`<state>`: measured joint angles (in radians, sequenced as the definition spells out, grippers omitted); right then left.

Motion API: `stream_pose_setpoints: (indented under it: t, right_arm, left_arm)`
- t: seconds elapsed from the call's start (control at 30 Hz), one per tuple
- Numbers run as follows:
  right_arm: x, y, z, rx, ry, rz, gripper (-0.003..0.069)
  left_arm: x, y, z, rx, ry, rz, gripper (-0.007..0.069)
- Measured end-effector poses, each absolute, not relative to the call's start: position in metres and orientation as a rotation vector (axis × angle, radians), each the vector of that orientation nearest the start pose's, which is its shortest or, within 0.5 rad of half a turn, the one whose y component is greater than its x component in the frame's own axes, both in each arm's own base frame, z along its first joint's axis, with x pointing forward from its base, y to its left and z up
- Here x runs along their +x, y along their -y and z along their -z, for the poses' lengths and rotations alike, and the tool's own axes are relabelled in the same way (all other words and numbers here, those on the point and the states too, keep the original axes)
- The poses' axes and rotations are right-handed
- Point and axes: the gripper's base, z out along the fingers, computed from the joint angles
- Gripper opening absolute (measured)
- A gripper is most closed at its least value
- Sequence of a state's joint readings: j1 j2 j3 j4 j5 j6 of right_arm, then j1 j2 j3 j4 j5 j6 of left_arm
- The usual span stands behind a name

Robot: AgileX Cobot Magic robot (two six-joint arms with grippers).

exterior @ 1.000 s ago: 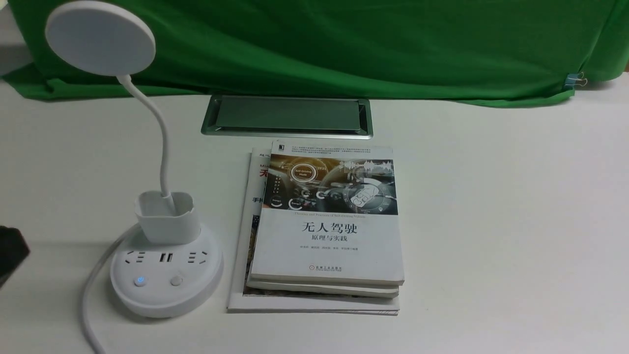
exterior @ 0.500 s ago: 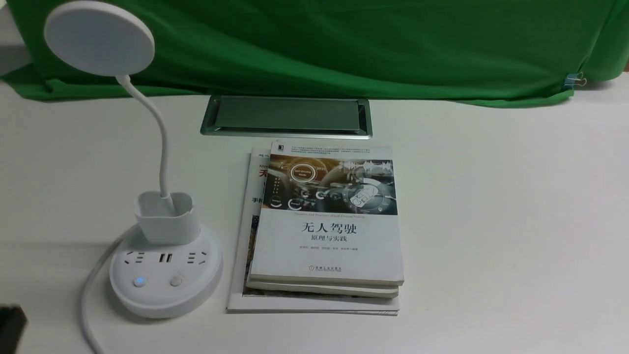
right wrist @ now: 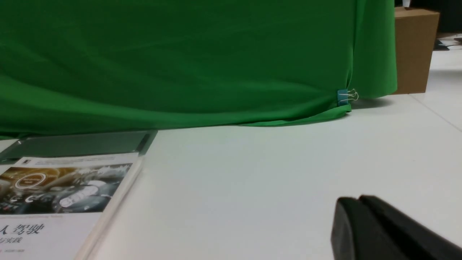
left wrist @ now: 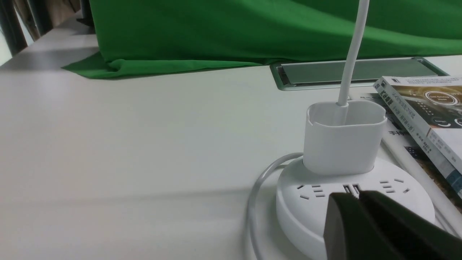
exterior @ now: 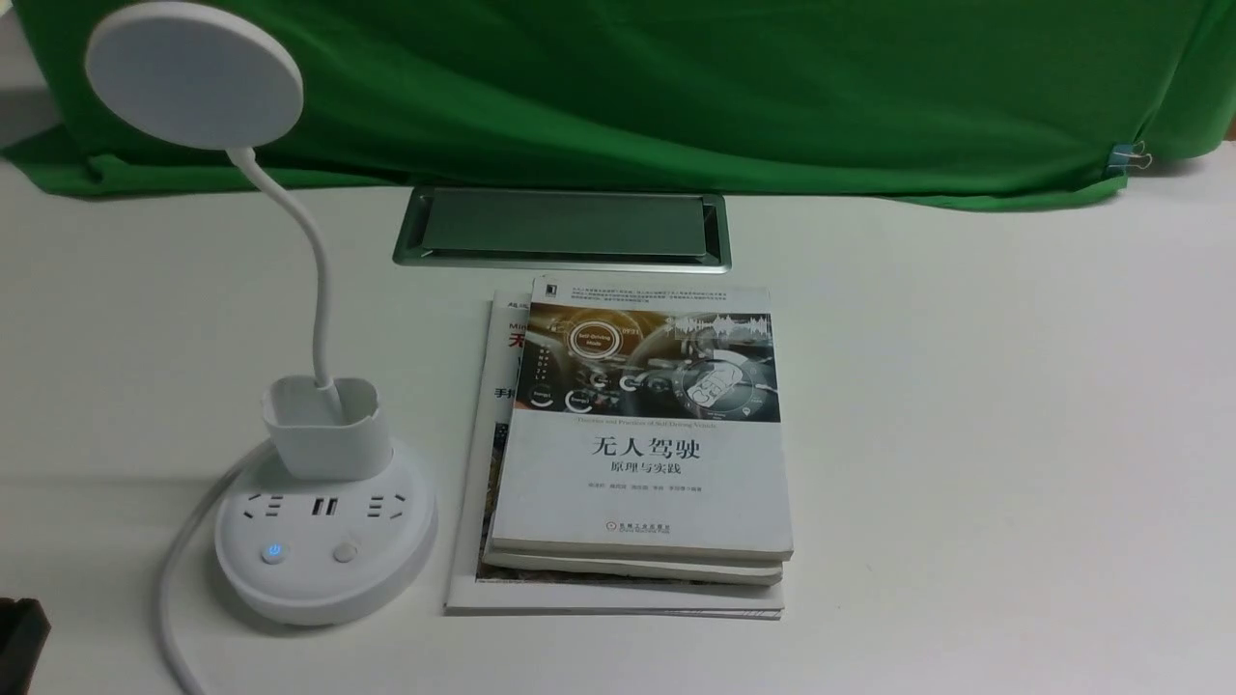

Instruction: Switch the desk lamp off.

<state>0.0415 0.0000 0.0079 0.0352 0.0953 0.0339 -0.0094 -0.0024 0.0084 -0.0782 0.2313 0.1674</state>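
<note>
Near the desk lamp, the left fingers hover, closed together; the right fingers also closed.

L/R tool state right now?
Left tool: closed, nothing held.
Right tool: closed, nothing held.

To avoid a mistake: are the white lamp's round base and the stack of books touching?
Apart. The front view shows bare table between the white round lamp base and the stack of books.
</note>
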Motion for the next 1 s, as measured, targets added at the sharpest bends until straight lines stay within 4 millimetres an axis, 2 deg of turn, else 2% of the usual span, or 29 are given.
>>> stream_pose_setpoints:
  t: [1.0]
  right_arm:
    - [0.0567,-0.0027,-0.2019,0.019,-1.587,-0.089,0.0036]
  left_arm:
    - [0.0556,0.0019,-0.1895,0.108,-1.717,-0.056,0.0019]
